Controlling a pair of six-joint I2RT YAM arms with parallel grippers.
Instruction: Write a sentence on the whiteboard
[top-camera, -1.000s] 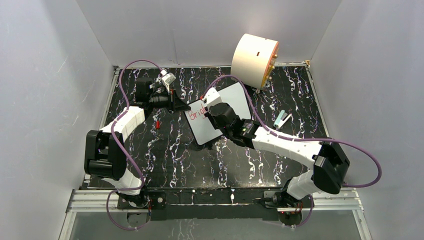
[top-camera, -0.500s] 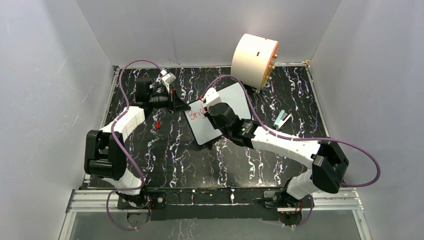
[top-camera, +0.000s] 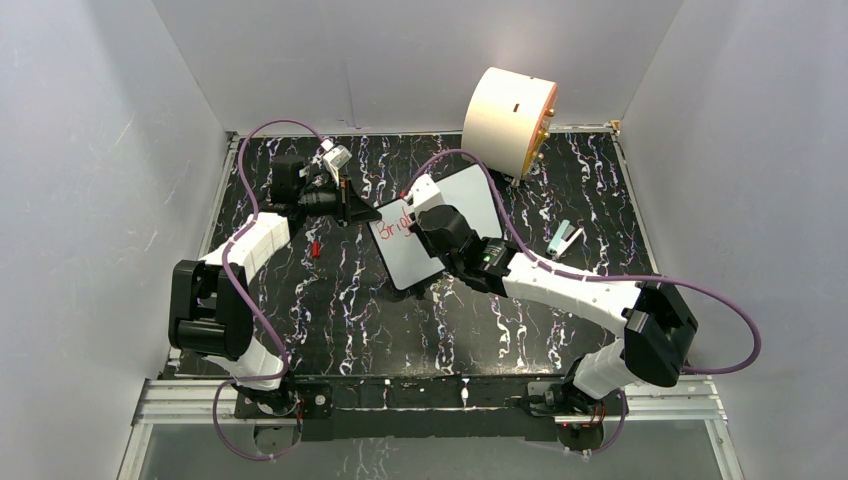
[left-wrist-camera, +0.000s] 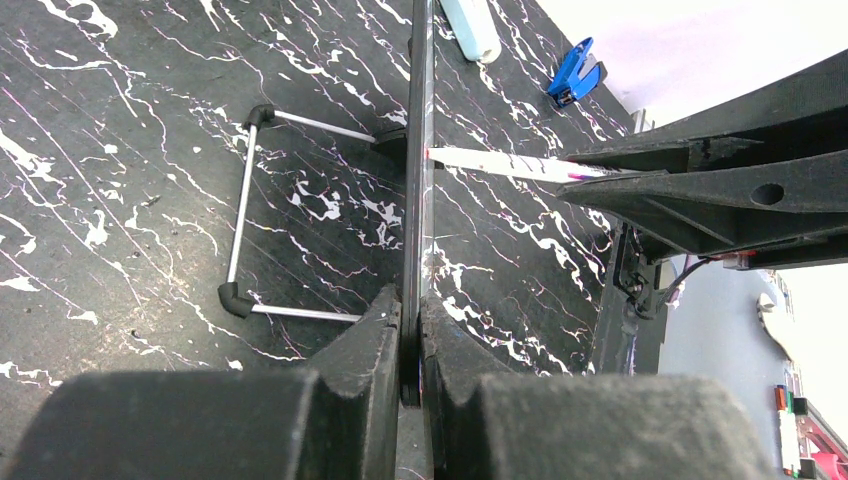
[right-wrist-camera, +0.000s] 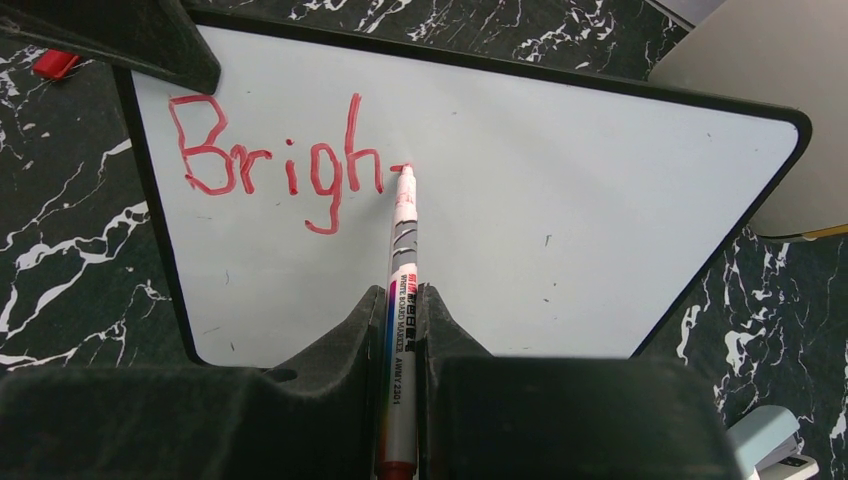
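At the left, the left gripper (left-wrist-camera: 410, 325) was pinched shut on the edge of the whiteboard (right-wrist-camera: 560, 200), which stood propped on a wire stand (left-wrist-camera: 240, 200) mid-table, probably to brace it against the pen's push. On it the sentence (right-wrist-camera: 280, 160) read "Brigh" plus a short dash. To the right, the right gripper (right-wrist-camera: 404, 300) clamped the marker (right-wrist-camera: 400, 250), its tip touching the board at that dash, placed to form the next letter.

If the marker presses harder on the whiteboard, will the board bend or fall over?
Probably stiff: edge-on in the left wrist view, the whiteboard is a straight line with the marker tip on it. It is thin and propped up, so it might tip if the left gripper, shut on its edge, let go.
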